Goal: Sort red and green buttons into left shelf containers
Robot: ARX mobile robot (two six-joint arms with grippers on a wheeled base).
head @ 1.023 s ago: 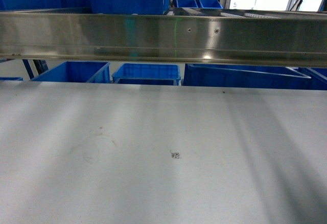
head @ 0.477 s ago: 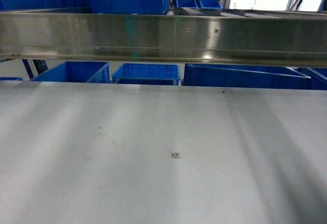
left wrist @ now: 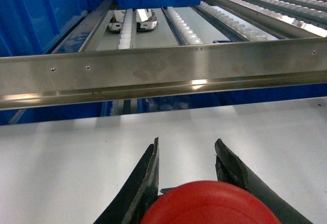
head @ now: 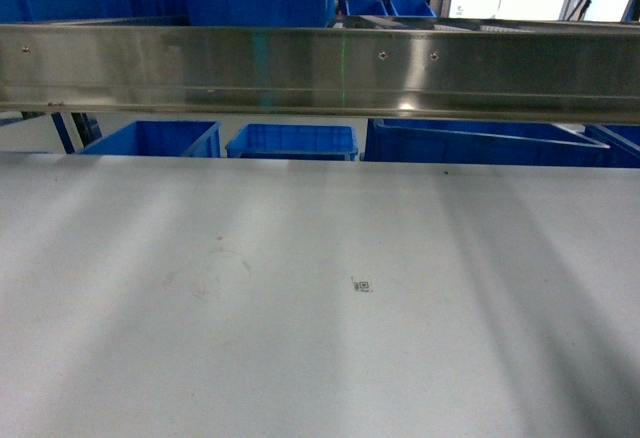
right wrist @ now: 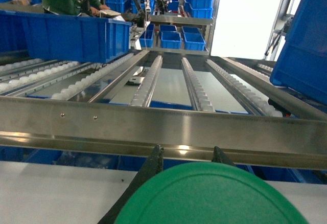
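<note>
All views toward steel rail (head: pixel 320 73)

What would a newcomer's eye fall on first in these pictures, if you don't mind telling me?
Most likely the two bright caps filling the wrist views: a red cap between the left pincer's fingers, and a green cap in the right pincer. Next comes the steel shelf rail crossing the head view above the grey table.

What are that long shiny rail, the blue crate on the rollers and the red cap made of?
The rail looks like brushed stainless steel: silvery, streaky reflections, small screws. The blue crate looks like moulded plastic, with a uniform colour and a dull sheen. The red cap, between the left pincer's fingers, seems to be smooth matte plastic, though it is too close to be sure.
</note>
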